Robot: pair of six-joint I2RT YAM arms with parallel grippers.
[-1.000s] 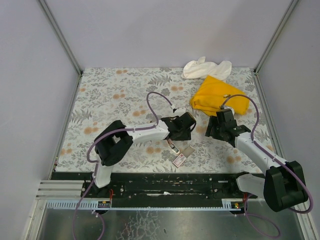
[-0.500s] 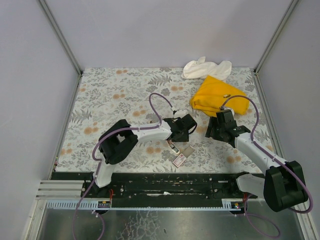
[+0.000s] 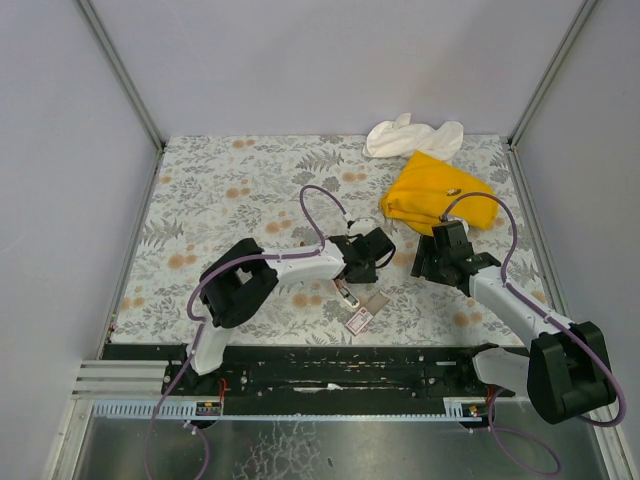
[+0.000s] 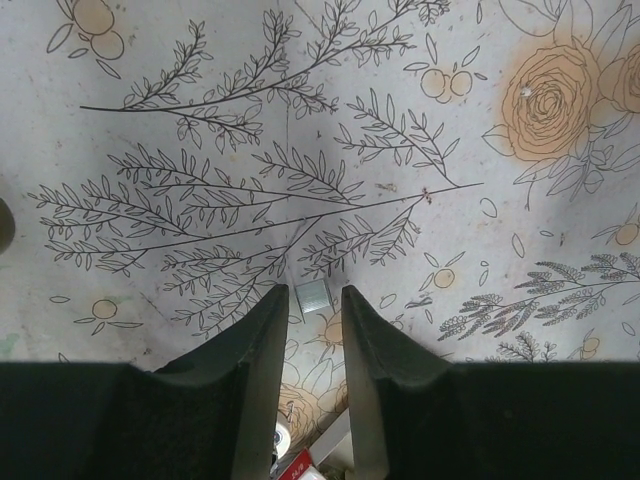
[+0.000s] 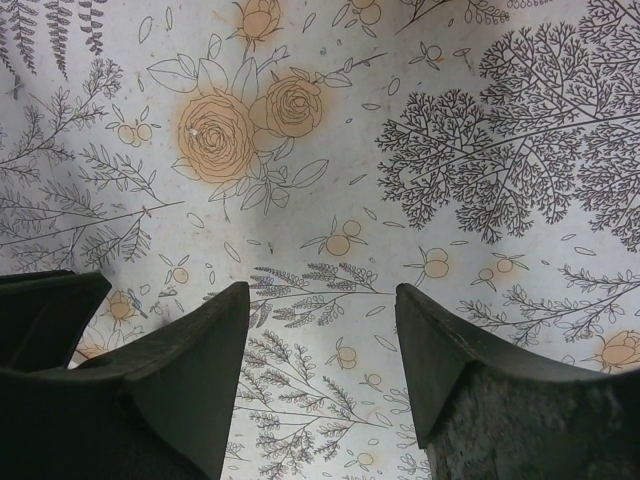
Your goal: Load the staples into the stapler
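A short silver strip of staples (image 4: 314,298) lies flat on the flowered tablecloth. My left gripper (image 4: 315,290) hangs over it with its jaws a narrow gap apart. The strip sits between the fingertips (image 4: 272,312), apart from both. In the top view the left gripper (image 3: 368,262) is at mid-table. Just in front of it lie a small pale stapler (image 3: 345,292), the pink staples box (image 3: 358,320) and its tan inner piece (image 3: 375,302). My right gripper (image 3: 428,262) (image 5: 322,290) hovers open over bare cloth, holding nothing.
A yellow cloth (image 3: 432,192) lies behind the right gripper, with a white cloth (image 3: 410,135) at the back edge. The two grippers are close together at mid-table. Grey walls enclose the table (image 3: 200,200) on three sides.
The left gripper's jaws have narrowed, and the left arm has reached slightly further right. The right arm has not moved.
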